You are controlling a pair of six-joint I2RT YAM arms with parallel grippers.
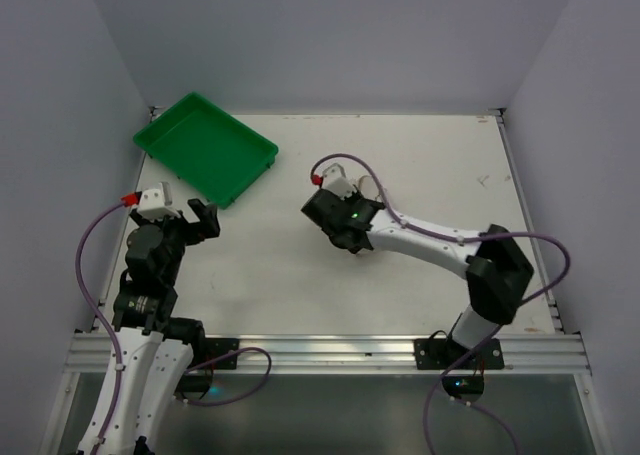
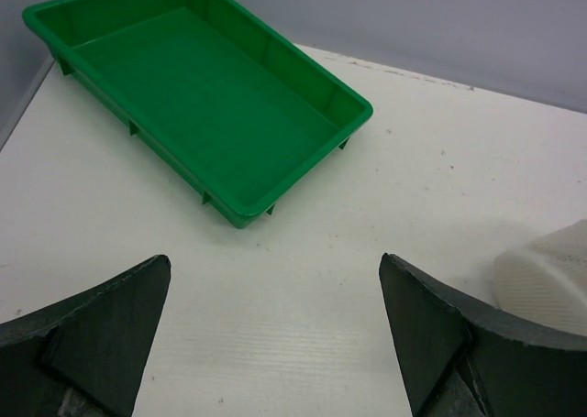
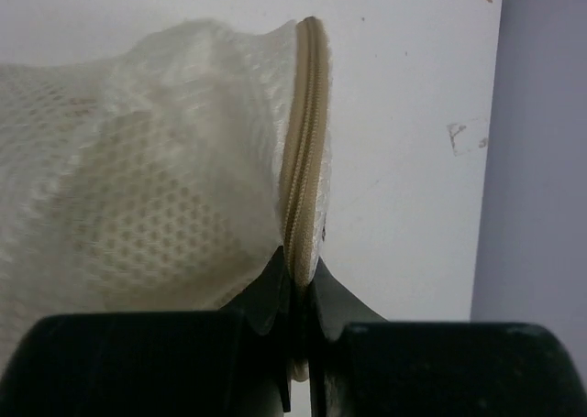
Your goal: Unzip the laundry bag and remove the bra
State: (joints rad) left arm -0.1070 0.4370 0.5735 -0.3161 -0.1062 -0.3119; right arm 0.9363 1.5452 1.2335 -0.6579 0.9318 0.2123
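Note:
The cream-white mesh laundry bag (image 3: 156, 188) fills the left of the right wrist view, its tan zip (image 3: 303, 142) running round the rim. My right gripper (image 3: 300, 289) is shut on the zipped rim. In the top view the right gripper (image 1: 347, 223) sits mid-table and hides most of the bag (image 1: 362, 187). A corner of the bag (image 2: 546, 275) shows at the right of the left wrist view. My left gripper (image 2: 275, 344) is open and empty over bare table, also seen in the top view (image 1: 198, 220). The bra is not visible.
A green rectangular tray (image 1: 205, 147) lies at the back left of the table, just beyond my left gripper; it also shows in the left wrist view (image 2: 197, 96). White walls enclose the table on three sides.

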